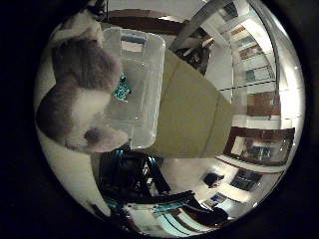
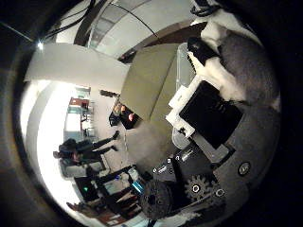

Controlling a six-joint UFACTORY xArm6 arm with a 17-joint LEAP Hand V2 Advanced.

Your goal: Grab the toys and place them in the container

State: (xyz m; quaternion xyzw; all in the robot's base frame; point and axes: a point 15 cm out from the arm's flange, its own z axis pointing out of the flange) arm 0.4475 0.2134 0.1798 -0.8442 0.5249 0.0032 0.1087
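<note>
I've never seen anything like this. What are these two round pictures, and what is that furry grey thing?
Both come from tiny wide-angle cameras set in the palm of a robot hand, one by its thumb, one by its little finger. The black, white and geared parts are the robot hand itself. The furry thing is a grey and white plush toy, very close to the palm; the black finger lying against it suggests it is being held. Beyond it stands a clear plastic container with a small teal object inside, on an olive-green table. The job is putting toys into that container.
</note>
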